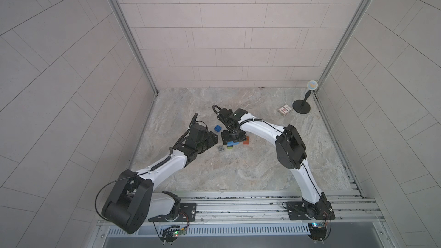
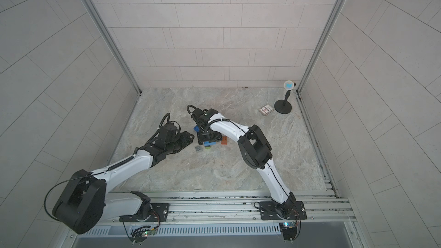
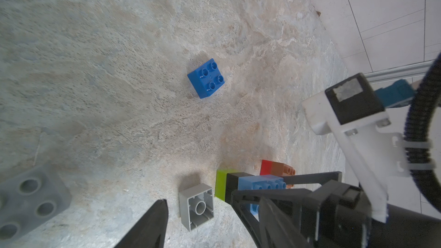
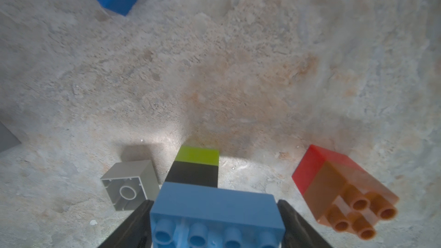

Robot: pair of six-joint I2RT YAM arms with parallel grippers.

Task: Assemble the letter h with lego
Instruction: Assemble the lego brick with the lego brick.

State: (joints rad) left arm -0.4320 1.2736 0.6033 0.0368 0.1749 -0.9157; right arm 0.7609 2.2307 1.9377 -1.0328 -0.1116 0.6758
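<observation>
Our right end effector (image 4: 216, 211) straddles the long light-blue plastic brick (image 4: 214, 201) on the stone bench (image 4: 238, 67); whether it is pinching, we cannot tell. Our left end effector (image 1: 213, 139) is spread. A skewed withdrawal could drag the brick.

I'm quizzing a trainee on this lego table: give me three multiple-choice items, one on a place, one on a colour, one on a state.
1. Where is the dark blue square studded brick?
A) atop another brick
B) alone on the marble-look table
C) wedged between two bricks

2. Which colour is joined to the red plastic brick?
A) orange
B) grey
C) black

3. How does the light grey square brick beside the lime green brick lie?
A) studs up
B) stacked on black
C) tipped, hollow underside showing

1B: bare table surrounds it. 2A: the orange brick is pressed onto the red. 3C: its hollow underside shows in both wrist views.
</observation>
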